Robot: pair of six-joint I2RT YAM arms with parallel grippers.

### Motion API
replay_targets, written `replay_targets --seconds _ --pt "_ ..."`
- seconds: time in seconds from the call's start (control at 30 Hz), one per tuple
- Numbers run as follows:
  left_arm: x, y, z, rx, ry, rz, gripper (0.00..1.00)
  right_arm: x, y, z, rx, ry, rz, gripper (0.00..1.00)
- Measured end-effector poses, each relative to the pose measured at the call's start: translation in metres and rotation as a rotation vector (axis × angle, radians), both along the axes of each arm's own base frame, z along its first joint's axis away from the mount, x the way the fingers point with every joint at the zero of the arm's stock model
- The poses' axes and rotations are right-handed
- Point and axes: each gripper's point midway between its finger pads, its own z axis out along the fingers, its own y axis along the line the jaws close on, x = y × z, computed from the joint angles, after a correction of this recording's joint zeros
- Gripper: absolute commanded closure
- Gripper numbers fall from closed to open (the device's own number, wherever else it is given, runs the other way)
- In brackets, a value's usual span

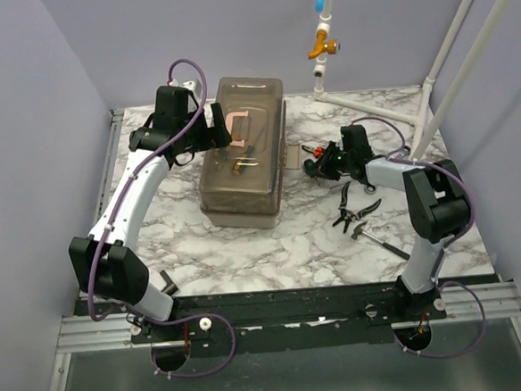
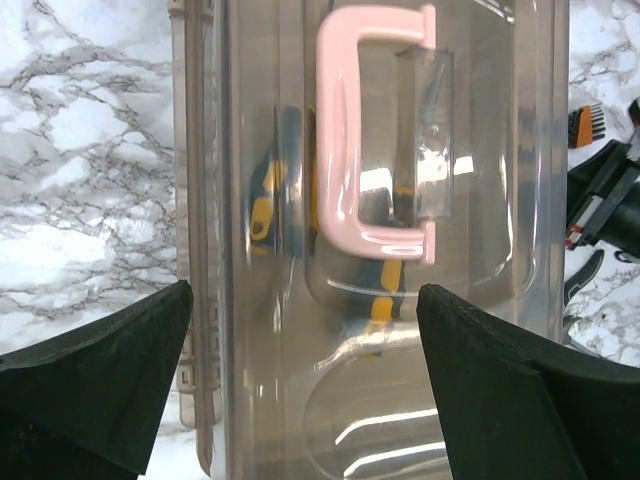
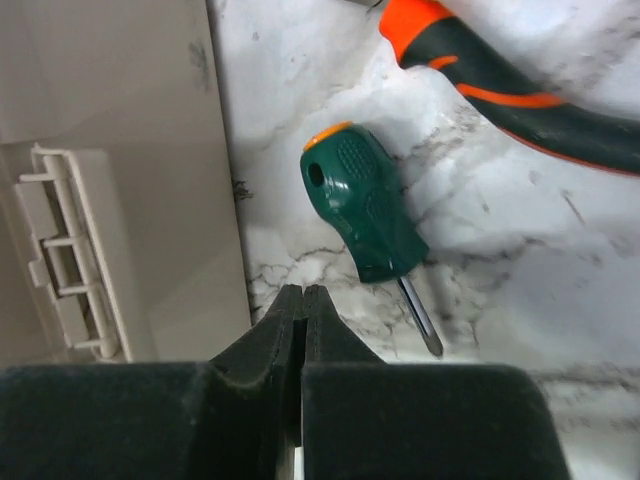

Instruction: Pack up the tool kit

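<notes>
The smoky-lidded toolbox [image 1: 242,152] sat closed mid-way across the marble table [image 1: 246,250], yellow-handled tools [image 2: 262,210] dimly visible inside. A green stubby screwdriver [image 3: 365,215], pliers [image 1: 355,211] and a hammer [image 1: 375,238] lay unpacked to its right. The left gripper [image 2: 303,295] hung wide open above the pink handle [image 2: 355,130]. The right gripper [image 3: 303,300] was pinched shut on nothing beside the screwdriver. No lettering was legible.

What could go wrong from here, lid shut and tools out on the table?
Right gripper is shut on nothing just short of the stubby green-handled screwdriver; advancing may just shove it. The grey-brown plastic toolbox has its translucent lid closed while dark-handled pliers lie on the marble table, so nothing can go in yet.
</notes>
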Motion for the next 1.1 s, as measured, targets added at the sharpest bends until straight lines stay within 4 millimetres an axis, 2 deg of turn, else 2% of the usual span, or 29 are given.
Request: replay_targets --seconds 0.13,0.37,0.47,0.6,0.7,0.9,1.1 --pt "0.013 -0.001 0.005 0.011 0.006 0.004 0.04 0.009 0.017 -0.014 0.08 0.014 0.043 0.99" --pt "0.031 -0.004 0.013 0.015 -0.004 0.002 0.04 0.027 0.049 -0.012 0.269 -0.027 0.132 0.99" --pt "0.037 -0.005 0.0 0.027 0.026 -0.001 0.05 0.026 0.061 -0.004 0.35 -0.047 0.18 0.99" --pt "0.043 -0.007 -0.033 0.045 0.108 -0.008 0.06 0.024 0.075 0.022 0.445 -0.107 0.252 0.99" --pt "0.048 -0.012 -0.038 0.021 0.117 -0.021 0.06 0.022 0.079 0.036 0.498 -0.142 0.282 0.99" --pt "0.047 -0.015 -0.038 0.004 0.122 -0.039 0.07 0.011 0.079 0.038 0.518 -0.117 0.297 0.99" --pt "0.048 -0.016 -0.039 -0.001 0.119 -0.042 0.07 0.008 0.075 0.039 0.419 -0.101 0.3 0.99"
